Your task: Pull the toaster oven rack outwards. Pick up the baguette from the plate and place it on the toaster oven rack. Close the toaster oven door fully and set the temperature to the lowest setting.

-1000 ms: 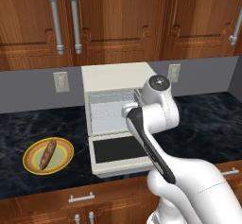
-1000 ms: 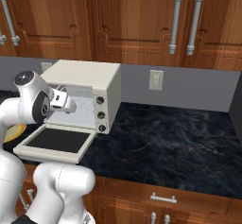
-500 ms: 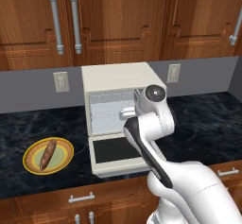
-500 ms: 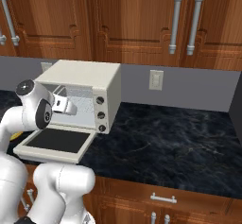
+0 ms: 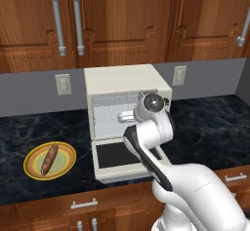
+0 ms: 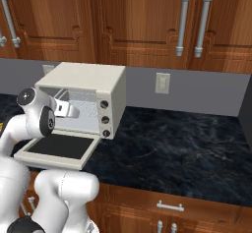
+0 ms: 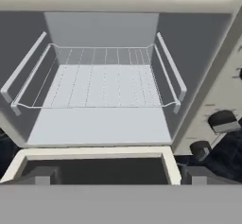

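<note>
The cream-white toaster oven (image 5: 123, 80) stands on the counter against the back wall. Its door (image 5: 115, 156) lies folded down flat. The wire rack (image 7: 100, 84) sits fully inside the cavity on its side rails. My gripper (image 5: 125, 118) hovers over the door, just in front of the cavity mouth and pointing into it. It is open: the fingertips (image 7: 43, 175) stand far apart with nothing between them. From the right, the gripper (image 6: 67, 110) is level with the oven (image 6: 92, 81) opening. The baguette (image 5: 49, 158) lies on the plate (image 5: 30, 170), left of the oven.
Three dark knobs (image 6: 104, 119) run down the oven's right front; two of them (image 7: 222, 120) show at the right of the hand view. Wooden cabinets hang above. The dark marble counter (image 6: 172, 148) stretches to the right. Wall outlets (image 5: 63, 84) flank the oven.
The hand has dropped a little and moved closer to the oven's opening. The jaws stay wide open. Rack, door and baguette have not moved.
</note>
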Robot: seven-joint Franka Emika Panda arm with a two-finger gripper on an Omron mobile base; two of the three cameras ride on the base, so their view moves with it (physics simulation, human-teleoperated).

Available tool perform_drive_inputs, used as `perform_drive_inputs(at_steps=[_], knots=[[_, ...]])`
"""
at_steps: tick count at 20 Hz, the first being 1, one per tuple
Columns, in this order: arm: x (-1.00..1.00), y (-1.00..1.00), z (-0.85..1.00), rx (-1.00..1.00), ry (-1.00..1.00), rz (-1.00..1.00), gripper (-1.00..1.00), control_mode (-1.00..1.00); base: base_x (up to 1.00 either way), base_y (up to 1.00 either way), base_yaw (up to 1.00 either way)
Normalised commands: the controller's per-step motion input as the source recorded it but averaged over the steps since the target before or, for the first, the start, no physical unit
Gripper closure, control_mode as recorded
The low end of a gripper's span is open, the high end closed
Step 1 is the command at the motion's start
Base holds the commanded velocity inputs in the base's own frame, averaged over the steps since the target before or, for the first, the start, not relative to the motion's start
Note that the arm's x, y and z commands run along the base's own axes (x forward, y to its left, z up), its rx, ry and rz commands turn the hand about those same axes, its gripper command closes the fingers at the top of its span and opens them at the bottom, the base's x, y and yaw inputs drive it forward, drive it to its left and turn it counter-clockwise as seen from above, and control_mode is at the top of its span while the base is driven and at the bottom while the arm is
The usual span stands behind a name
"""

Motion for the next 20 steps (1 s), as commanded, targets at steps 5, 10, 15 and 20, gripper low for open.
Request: perform_drive_inputs(at_steps=[5,10,15,20], knots=[[0.36,0.16,0.0,0.0,-0.01,0.0,-1.0,-1.0,0.0,0.0,0.0],[0.36,0.1,-0.02,0.0,0.0,0.0,-1.0,-1.0,0.0,0.0,0.0],[0.37,0.05,-0.09,0.0,0.0,0.0,-1.0,-1.0,0.0,0.0,0.0],[0.33,0.07,-0.13,0.0,-0.01,0.0,-1.0,-1.0,0.0,0.0,0.0]])
